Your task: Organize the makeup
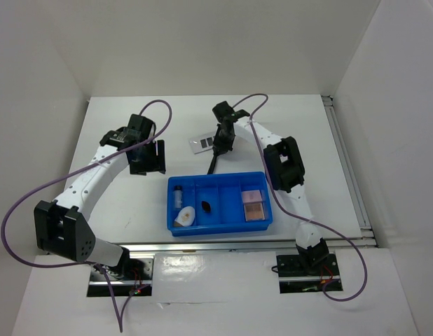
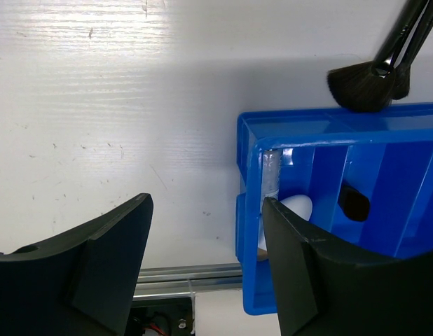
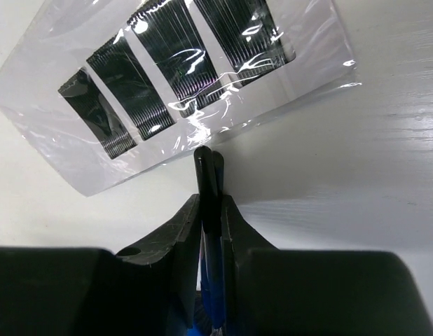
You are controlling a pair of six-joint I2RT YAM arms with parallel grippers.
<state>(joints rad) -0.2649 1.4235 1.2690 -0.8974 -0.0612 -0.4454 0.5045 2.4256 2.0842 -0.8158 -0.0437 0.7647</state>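
Robotics test cell: plain white walls (image 1: 202,42) close in a white table (image 1: 132,210) behind and beside a blue divided tray (image 1: 218,227). In front of the tray run an aluminium rail (image 1: 223,244), two bolted-down arm bases (image 1: 307,267) and purple cables (image 1: 5,224).

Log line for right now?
left gripper: jaws open, beside tray | right gripper: jaws shut on brushes | palette: on table

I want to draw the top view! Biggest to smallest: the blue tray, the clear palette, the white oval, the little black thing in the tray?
1. blue tray
2. clear palette, partly covered, so only just ahead of the oval
3. white oval piece
4. small black piece
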